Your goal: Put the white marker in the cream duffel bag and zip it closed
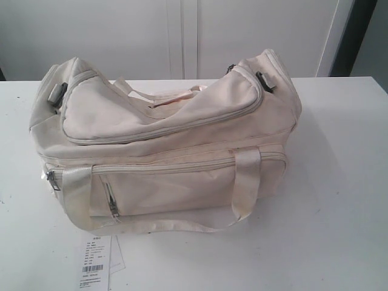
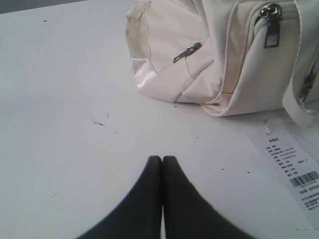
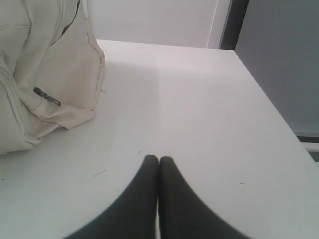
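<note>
Since the white marker is seen in no view, it cannot be told whether it is already inside the cream duffel bag (image 1: 176, 145), which is set upright in the middle of the tabletop (image 1: 339, 194) with its top flap seemingly zipped shut. The left gripper (image 2: 162, 159) and the right gripper (image 3: 158, 158) are both closed on nothing and held well above the tabletop at either end of the bag, clear of it, so that a resting pose rather than a reach is suggested.
</note>
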Motion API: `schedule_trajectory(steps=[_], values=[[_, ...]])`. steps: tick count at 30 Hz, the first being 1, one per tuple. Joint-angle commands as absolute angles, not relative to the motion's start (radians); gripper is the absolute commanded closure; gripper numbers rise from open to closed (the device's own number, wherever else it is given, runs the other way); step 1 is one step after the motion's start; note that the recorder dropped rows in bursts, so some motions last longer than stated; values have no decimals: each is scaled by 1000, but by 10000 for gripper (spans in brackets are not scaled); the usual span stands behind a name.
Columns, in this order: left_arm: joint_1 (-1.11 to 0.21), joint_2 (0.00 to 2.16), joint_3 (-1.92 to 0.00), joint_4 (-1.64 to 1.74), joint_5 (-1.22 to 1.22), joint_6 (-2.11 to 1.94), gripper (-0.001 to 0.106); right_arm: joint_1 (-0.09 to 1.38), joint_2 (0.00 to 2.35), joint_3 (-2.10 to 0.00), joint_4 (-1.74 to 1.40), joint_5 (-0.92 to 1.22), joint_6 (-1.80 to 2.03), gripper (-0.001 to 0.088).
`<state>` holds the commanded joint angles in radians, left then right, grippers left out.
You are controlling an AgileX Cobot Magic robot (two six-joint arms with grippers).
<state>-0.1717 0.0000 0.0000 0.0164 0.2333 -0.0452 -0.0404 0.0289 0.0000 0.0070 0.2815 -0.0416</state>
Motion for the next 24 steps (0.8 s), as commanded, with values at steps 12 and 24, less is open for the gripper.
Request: schedule_trajectory(steps=[12, 24], values=[[-172, 0, 0, 16, 233, -45, 1053, -40, 29, 0, 0, 311, -42, 868], [-172, 0, 0, 16, 233, -45, 1053, -40, 29, 0, 0, 311, -42, 868]])
